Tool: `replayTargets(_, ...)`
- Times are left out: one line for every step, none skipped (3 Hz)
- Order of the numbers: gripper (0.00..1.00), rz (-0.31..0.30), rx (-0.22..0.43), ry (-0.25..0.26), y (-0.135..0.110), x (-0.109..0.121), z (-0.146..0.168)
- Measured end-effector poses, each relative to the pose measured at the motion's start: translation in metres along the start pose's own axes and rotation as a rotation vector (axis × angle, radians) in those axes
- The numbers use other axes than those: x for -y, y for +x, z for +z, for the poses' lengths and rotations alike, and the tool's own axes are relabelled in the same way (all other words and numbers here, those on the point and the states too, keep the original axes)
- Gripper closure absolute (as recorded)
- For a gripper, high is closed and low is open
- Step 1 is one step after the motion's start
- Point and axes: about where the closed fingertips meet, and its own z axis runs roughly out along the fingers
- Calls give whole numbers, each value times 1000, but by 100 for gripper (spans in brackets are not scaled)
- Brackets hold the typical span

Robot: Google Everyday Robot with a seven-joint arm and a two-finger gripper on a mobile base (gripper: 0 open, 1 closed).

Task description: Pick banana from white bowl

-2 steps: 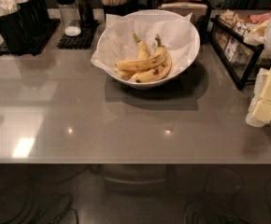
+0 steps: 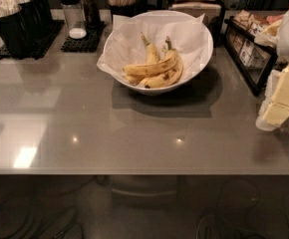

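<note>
Wide grey countertop [image 2: 109, 128] fills the view, glossy, with little light spots glinting off it. Sitting toward the back, just right of centre, is the white bowl [image 2: 208, 54], big and round, lined with crinkled white paper [image 2: 129, 44] that spills over the left rim. Over at the far right edge, here's the gripper [image 2: 283, 101], white-bodied with pale yellow pads, hanging low over the counter's right side and well apart from the bowl; whether it's open or closed I can't tell from here, and none of the fruit is in it. Just behind it, a black wire rack [image 2: 246, 66] of small packets stands near the bowl's right side. Back left, a black cutlery holder [image 2: 15, 31] stuffed with white utensils, on a dark mat. Into the bowl now: the banana [image 2: 149, 67], long, curved and fairly clean-skinned, lies across the top of the little pile, stem pointing up and right. Tucked right under it, touching, is a blotchy banana [image 2: 167, 77] with bold dark marks. Also on show, a clear shaker [image 2: 73, 16] with a black cap, back left of the bowl.
</note>
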Motion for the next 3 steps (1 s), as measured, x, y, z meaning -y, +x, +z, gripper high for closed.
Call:
replayTargets(0,-21,145,-38,-44,33,25)
replayTargets(0,-5,315,-108,-114,74,65)
replayTargets(0,-3,330,-120,-119,81,74)
